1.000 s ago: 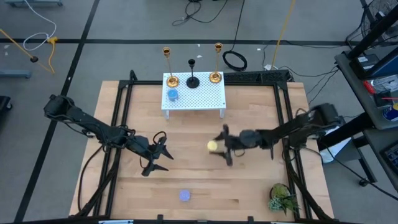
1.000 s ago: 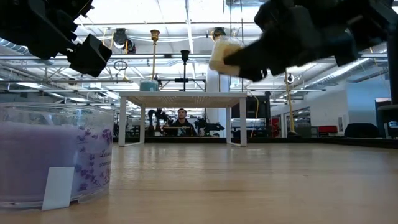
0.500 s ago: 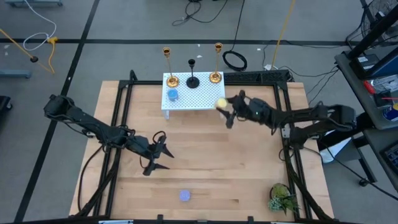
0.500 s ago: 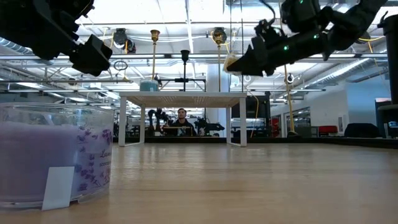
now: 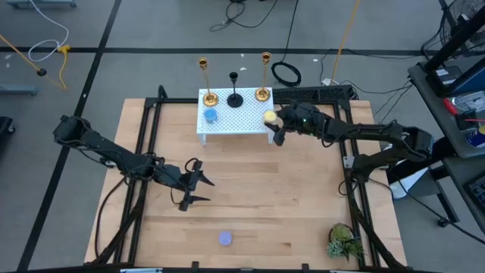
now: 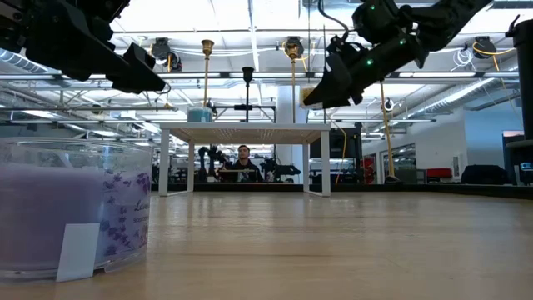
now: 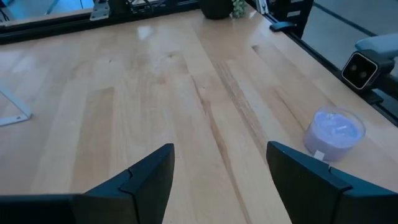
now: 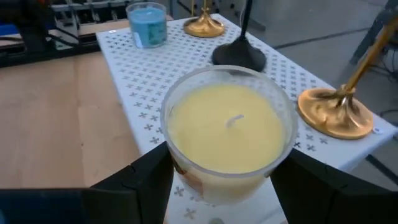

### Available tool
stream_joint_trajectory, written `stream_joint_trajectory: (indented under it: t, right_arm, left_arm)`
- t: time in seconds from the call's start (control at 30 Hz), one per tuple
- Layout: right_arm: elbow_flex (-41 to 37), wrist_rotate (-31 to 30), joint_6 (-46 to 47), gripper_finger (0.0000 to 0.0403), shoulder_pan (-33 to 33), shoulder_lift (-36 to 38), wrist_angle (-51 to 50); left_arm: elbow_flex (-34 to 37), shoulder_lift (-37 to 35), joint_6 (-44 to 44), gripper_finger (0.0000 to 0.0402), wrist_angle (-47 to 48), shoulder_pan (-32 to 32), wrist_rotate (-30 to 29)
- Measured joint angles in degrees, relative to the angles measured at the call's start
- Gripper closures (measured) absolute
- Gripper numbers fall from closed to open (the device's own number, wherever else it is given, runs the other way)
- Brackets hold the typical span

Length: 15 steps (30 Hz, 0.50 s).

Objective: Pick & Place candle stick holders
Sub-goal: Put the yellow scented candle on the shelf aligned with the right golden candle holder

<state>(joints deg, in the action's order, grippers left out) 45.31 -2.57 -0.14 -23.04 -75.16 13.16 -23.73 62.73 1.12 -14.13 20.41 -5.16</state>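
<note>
right wrist view: yellow cup (image 8: 228,132) pinched in right claw (image 8: 227,186), just above the white shelf (image 8: 149,68) edge.
looks like a rigid glass jar of wax, fairly heavy, smooth, breakable; best gripped on the sides, as here. just beyond the claw, black holder (image 8: 239,56), gold stick (image 8: 339,112). left claw (image 7: 219,180) spread, empty, over bare table, purple cup (image 7: 334,131) off to one side.

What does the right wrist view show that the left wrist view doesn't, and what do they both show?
Only the right wrist view shows the yellow candle cup held between the right gripper fingers over the white perforated stand, with the blue candle cup, the black holder base and a gold holder base on it. Only the left wrist view shows the purple candle cup and the open left gripper. Both show the wooden table.
</note>
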Motion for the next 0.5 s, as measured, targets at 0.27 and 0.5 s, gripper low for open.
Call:
stream_joint_trajectory:
  t: [0.27,0.5]
  right_arm:
    - [0.1,1.1,2.5,0.0171,-0.6,-1.8,0.0]
    - [0.7,1.1,1.8,0.0169,-0.7,-5.7,3.3]
  left_arm:
    - [0.0,0.0,0.1,0.0144,0.1,-0.1,0.0]
    - [0.0,0.0,-0.2,0.0144,0.1,-0.1,0.0]
